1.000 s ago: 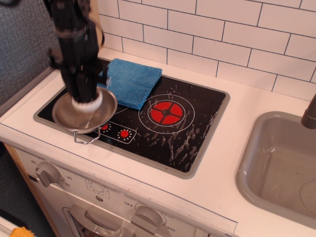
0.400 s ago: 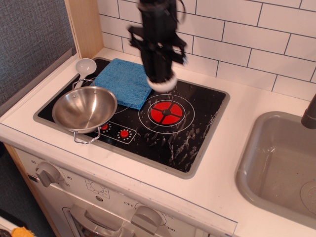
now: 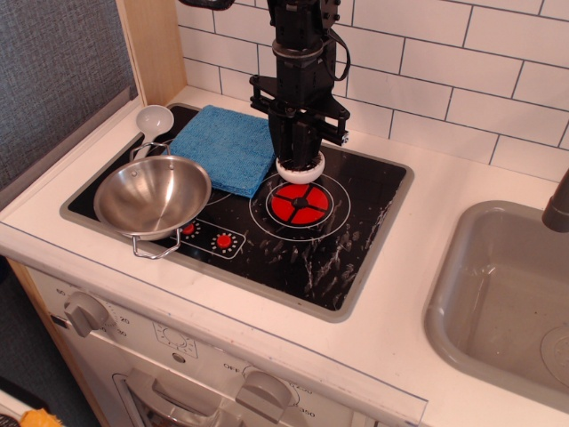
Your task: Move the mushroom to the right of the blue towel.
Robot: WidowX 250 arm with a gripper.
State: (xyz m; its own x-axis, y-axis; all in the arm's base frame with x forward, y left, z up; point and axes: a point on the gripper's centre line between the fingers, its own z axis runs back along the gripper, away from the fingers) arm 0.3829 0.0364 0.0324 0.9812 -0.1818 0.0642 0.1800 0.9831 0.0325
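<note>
The white mushroom (image 3: 299,170) hangs cap down in my gripper (image 3: 299,158), just right of the blue towel (image 3: 224,147). The gripper comes straight down from above and its dark fingers are shut on the mushroom's top; the stem is hidden between them. The mushroom sits over the far edge of the red burner (image 3: 300,204), very close to the black stovetop (image 3: 356,222); whether it touches the surface I cannot tell. The towel lies flat at the back left of the stovetop.
A steel bowl (image 3: 152,197) stands on the stove's front left, with a white spoon (image 3: 153,119) behind it. A grey sink (image 3: 502,294) is at the right. A tiled wall runs along the back and a wooden panel (image 3: 149,44) stands at the back left.
The arm carried the mushroom from over the steel bowl rightward across the towel, then lowered it slightly to the burner's far edge.
</note>
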